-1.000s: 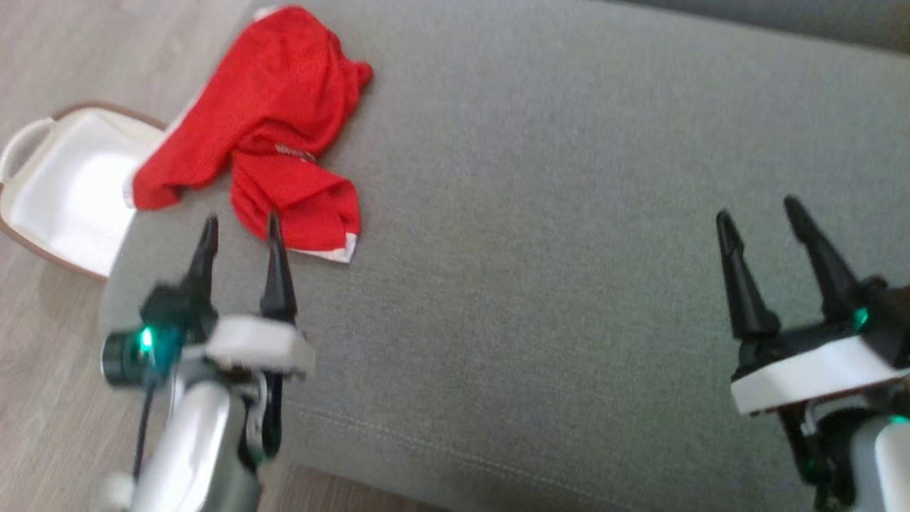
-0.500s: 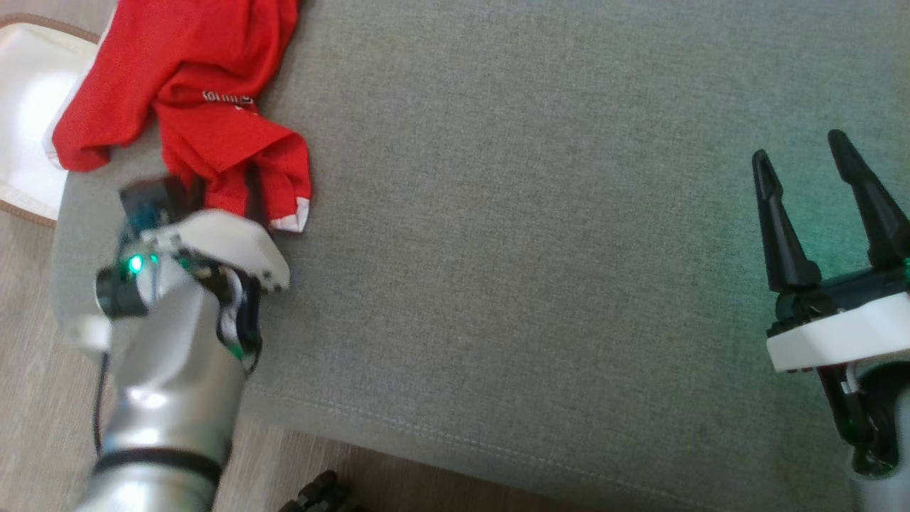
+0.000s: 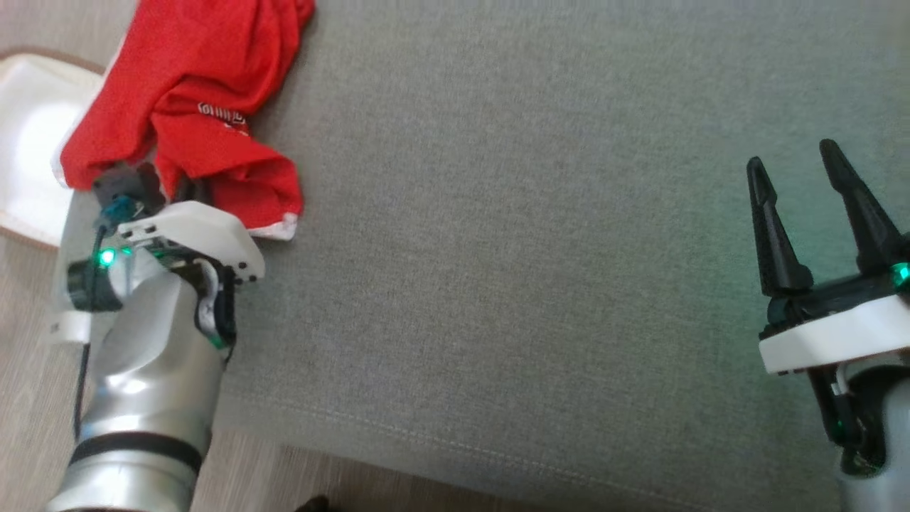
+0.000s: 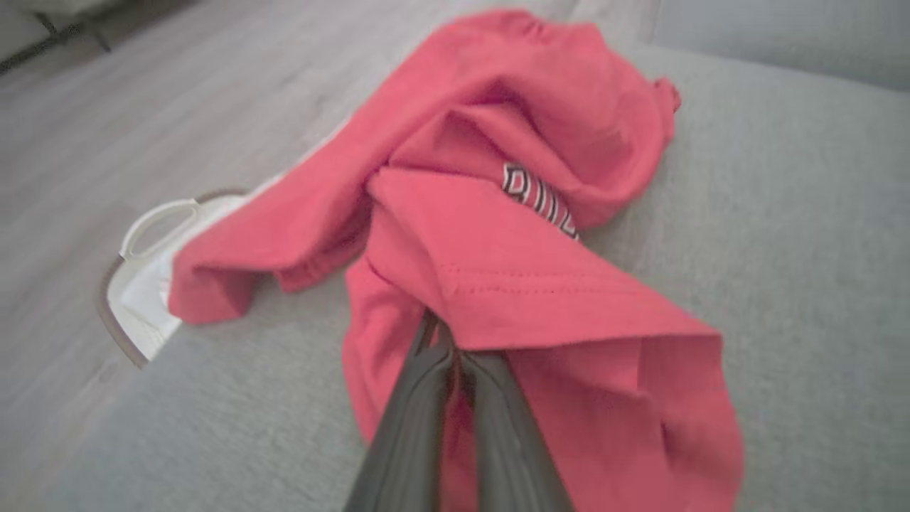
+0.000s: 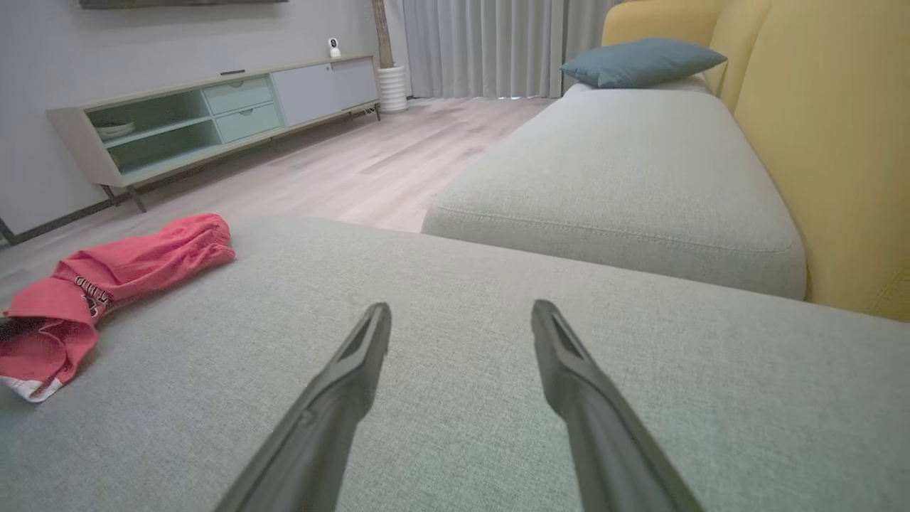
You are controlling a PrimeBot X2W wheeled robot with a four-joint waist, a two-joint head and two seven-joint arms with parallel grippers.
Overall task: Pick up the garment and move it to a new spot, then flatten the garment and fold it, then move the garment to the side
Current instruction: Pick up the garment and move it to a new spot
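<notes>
The garment is a crumpled red shirt with white lettering and a white hem, lying at the far left corner of the grey cushion. It shows close up in the left wrist view as the garment, and far off at the left as the garment in the right wrist view. My left gripper is pushed into its near folds; its fingers are pressed together with red cloth around and over their tips. My right gripper hovers open over bare cushion at the right, as the right gripper also shows.
A white basket with a brown rim stands on the wood floor just past the cushion's left edge. In the right wrist view a second sofa seat, yellow backrests, a teal pillow and a low cabinet are visible.
My left gripper has reached forward into the garment's near folds and shut on the cloth. The head camera has shifted, so the scene sits differently. The right gripper stays open.
</notes>
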